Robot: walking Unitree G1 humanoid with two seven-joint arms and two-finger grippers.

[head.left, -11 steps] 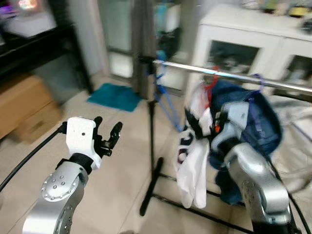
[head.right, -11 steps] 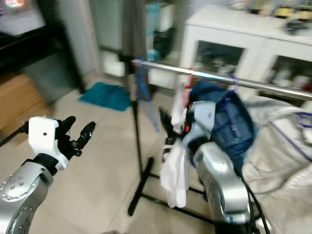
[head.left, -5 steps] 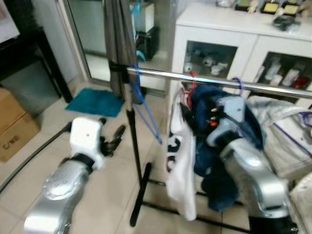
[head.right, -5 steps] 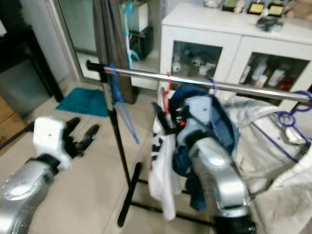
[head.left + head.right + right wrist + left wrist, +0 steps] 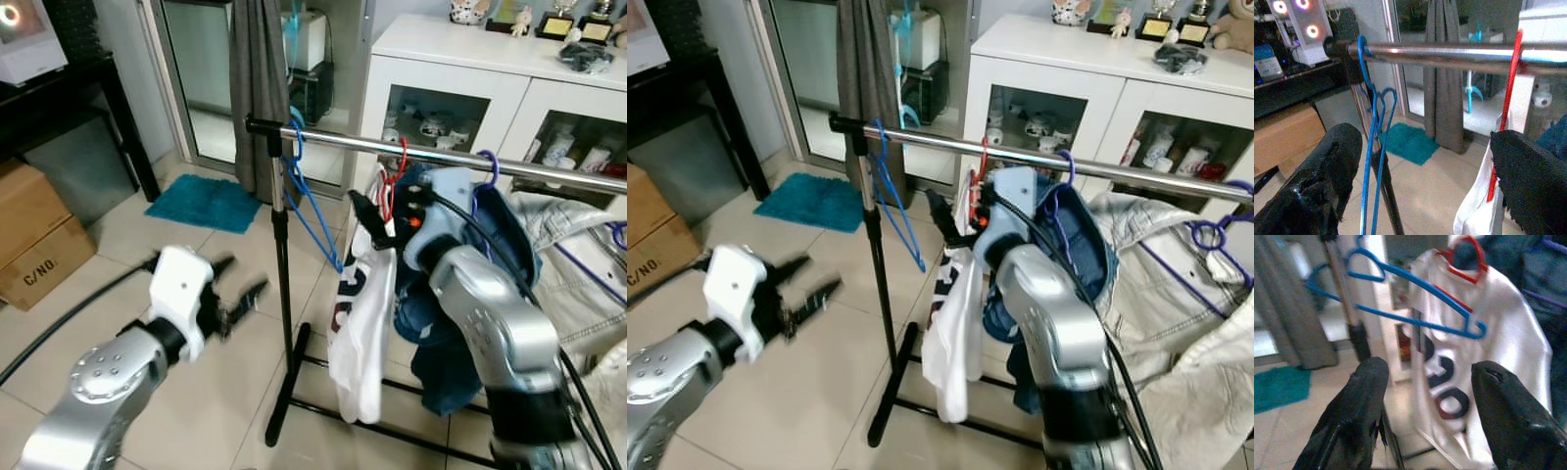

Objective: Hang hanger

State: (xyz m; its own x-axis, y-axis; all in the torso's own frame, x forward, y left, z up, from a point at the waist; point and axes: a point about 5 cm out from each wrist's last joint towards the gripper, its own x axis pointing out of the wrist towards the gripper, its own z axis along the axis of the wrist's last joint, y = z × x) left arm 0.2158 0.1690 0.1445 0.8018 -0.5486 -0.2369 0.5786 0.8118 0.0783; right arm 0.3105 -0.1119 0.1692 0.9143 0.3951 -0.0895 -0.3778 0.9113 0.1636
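A chrome rail (image 5: 441, 157) on a black stand carries one blue hanger (image 5: 309, 201) at its left end. Beside it hangs a red hanger (image 5: 397, 162) with a white printed T-shirt (image 5: 358, 323), then a purple hanger (image 5: 487, 164) with a blue denim garment (image 5: 509, 235). My right gripper (image 5: 367, 217) is raised just left of the red hanger, below the rail. It is open, fingers wide apart (image 5: 1425, 142), with nothing in it. My left gripper (image 5: 240, 279) is low, left of the stand, open and empty (image 5: 1430, 372).
The rack's black post and foot (image 5: 284, 392) stand between my arms. A white glass-door cabinet (image 5: 470, 59) is behind the rail, and pale clothing (image 5: 588, 264) is piled at the right. Cardboard boxes (image 5: 39, 245), a teal mat (image 5: 206, 201) and a grey curtain (image 5: 260, 88) are to the left.
The camera swung and steadied, so the picture is sharper. My right gripper stays up by the red hanger and shirt. My left gripper has dropped slightly and stays open.
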